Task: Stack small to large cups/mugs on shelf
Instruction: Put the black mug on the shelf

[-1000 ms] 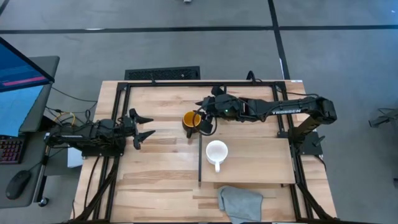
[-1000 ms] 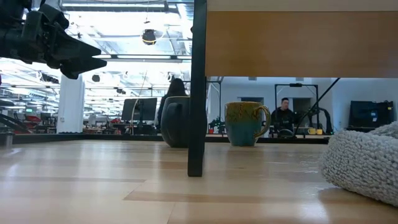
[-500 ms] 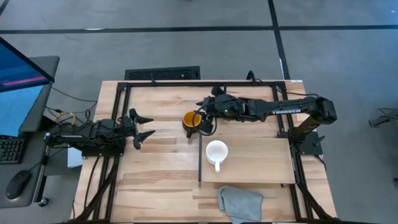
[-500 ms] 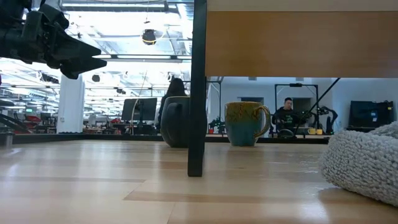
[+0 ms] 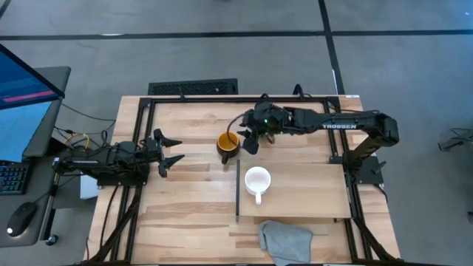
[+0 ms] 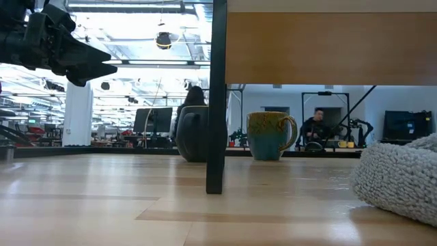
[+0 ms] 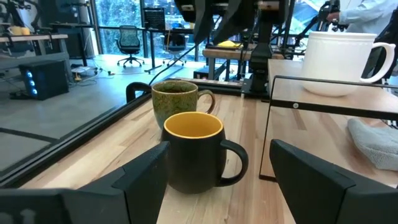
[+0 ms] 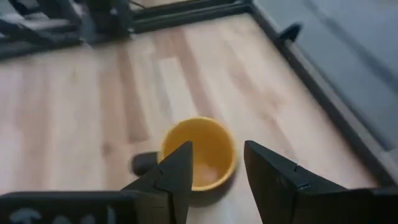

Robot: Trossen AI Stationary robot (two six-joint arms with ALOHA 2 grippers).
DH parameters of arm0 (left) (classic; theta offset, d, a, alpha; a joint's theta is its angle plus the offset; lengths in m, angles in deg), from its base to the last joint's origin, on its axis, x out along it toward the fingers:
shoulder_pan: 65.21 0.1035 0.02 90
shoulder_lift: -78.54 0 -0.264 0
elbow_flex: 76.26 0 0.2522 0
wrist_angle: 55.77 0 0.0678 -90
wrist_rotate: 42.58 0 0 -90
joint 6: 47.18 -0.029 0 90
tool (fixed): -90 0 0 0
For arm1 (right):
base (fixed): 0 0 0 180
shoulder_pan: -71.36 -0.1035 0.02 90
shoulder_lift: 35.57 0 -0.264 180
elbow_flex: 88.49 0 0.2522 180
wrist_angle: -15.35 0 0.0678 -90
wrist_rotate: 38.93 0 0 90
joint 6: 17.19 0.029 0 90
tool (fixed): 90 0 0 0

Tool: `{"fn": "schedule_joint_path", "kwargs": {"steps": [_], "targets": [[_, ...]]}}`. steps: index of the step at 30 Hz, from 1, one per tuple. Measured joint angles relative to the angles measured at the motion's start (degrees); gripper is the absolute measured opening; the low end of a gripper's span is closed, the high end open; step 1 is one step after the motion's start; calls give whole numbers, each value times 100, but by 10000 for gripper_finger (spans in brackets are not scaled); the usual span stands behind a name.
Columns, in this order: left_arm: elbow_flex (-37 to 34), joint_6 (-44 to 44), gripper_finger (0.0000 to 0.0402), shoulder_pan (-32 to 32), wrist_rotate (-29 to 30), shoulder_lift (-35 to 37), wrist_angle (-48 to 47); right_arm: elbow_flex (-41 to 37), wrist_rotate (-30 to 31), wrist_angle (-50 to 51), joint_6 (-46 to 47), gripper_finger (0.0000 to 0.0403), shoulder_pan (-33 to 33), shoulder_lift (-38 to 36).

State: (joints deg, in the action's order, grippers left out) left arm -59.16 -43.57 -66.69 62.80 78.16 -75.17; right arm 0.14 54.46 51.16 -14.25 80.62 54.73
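The black mug [image 5: 227,142] with the yellow inside stands upright on the table, left of the shelf's dark strip. The olive-brown mug [image 7: 180,102] stands just beyond it toward the right; my right arm hides it in the high view. The large white mug [image 5: 257,179] stands on the light-wood shelf [image 5: 310,196]. My right gripper [image 5: 248,140] hangs open and empty above and beside the black mug [image 8: 199,152]. My left gripper [image 5: 171,150] is open and empty at the table's left, pointing at the mugs.
A grey cloth [image 5: 284,240] lies at the near edge below the shelf. The shelf stands raised on a dark leg [image 6: 217,96]. Bare table lies between my left gripper and the mugs. A person sits in the room far behind.
My right gripper has drawn back a little from the black mug, toward the table's far right. The black mug and the olive-brown mug have stayed where they were.
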Motion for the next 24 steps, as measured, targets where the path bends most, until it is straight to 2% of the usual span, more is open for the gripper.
{"fn": "schedule_joint_path", "kwargs": {"steps": [3, 10, 14, 24], "targets": [[0, -2, 266, 0, 0, 0, -1, 93, -336, 40, 317, 166, 198, 0], [0, -9, 266, -1, 0, 0, 0, 571, -388, 160, 293, 166, 315, 58], [0, -12, 266, 0, 0, 1, 0, 869, -353, 577, 282, 167, 288, 377], [0, 35, 266, 0, -2, 0, 1, 2215, -348, 1624, 324, 169, 486, 1626]]}}
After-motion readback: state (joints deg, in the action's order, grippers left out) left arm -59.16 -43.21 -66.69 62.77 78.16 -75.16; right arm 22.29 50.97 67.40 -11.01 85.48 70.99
